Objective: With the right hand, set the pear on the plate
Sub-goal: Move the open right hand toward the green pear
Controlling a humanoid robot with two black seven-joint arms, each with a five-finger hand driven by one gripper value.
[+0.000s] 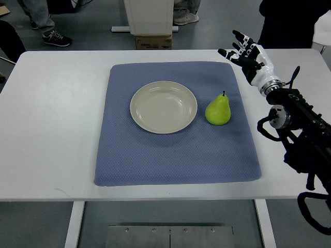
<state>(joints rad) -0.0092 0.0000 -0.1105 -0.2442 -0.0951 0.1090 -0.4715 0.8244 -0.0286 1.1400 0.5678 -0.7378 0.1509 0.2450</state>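
Not started — pear [218, 110] on mat, just right of empty plate [163, 107]. Right hand [247, 53] fingers spread, holding nothing, prob hovering beyond pear — grasp + place left.

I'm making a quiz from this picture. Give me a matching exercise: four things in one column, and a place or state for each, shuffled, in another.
Things:
1. pear
2. plate
3. right robot hand
4. blue mat

Descriptions:
A. open, holding nothing, above the table's far right
B. lies flat under the other two items
C. empty, at the mat's middle
D. upright on the mat, right of the plate

Pairs: 1-D, 2-C, 3-A, 4-B
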